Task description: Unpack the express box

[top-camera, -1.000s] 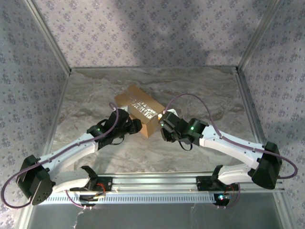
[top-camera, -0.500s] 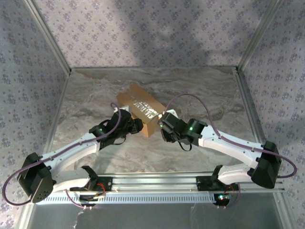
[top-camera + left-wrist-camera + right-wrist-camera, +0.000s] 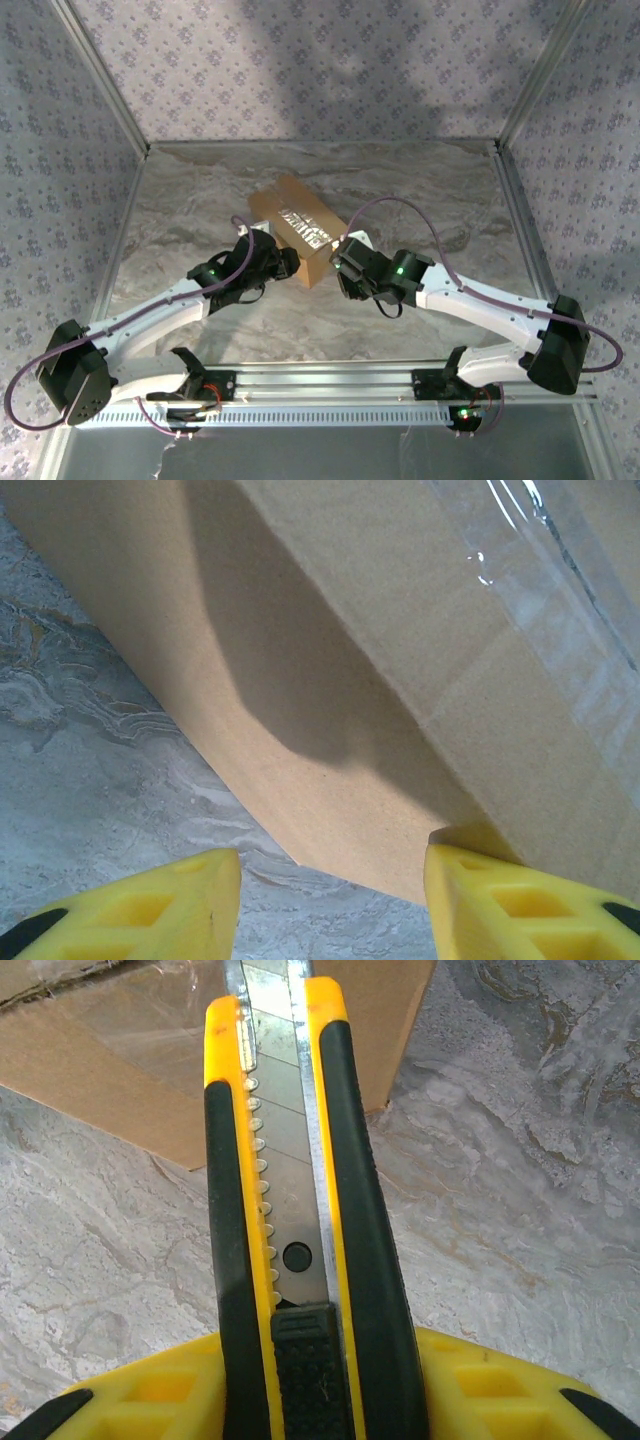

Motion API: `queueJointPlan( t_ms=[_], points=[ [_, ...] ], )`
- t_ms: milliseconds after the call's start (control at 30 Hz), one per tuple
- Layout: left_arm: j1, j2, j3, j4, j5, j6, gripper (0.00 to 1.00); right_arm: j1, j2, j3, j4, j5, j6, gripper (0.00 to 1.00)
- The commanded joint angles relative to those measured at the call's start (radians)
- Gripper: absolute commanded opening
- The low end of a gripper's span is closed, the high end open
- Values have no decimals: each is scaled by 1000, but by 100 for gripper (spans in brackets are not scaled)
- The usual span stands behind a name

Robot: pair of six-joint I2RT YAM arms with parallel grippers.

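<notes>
The express box [image 3: 296, 222], a brown carton with clear tape [image 3: 305, 229] along its top seam, lies at an angle mid-table with its flaps closed. My left gripper [image 3: 288, 264] is at its near-left end. In the left wrist view the box's [image 3: 350, 660] lower corner sits between the open yellow fingers [image 3: 330, 905]; the right finger [image 3: 520, 900] touches the cardboard. My right gripper [image 3: 342, 262] is shut on a yellow-and-black utility knife [image 3: 290, 1210]. Its blade is out and points over the box's [image 3: 120, 1070] taped near end.
The marble-patterned tabletop [image 3: 440, 190] is bounded by patterned walls and metal frame posts [image 3: 100, 75]. An aluminium rail [image 3: 320, 380] with both arm bases runs along the near edge. Purple cables loop above both forearms.
The box has turned slightly, its far end shifting right. The right gripper with the knife has stayed by the box's near end. The left gripper stays at the box's corner.
</notes>
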Motion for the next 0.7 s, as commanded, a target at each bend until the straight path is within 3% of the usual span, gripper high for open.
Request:
queueJointPlan(
  t_ms=[0,667],
  points=[
    [-11,-16,17,20,-16,-22,52,12,3,39,-4,27,-5,0],
    [-25,24,47,13,-35,-36,52,17,12,43,-10,33,-32,0]
  ],
)
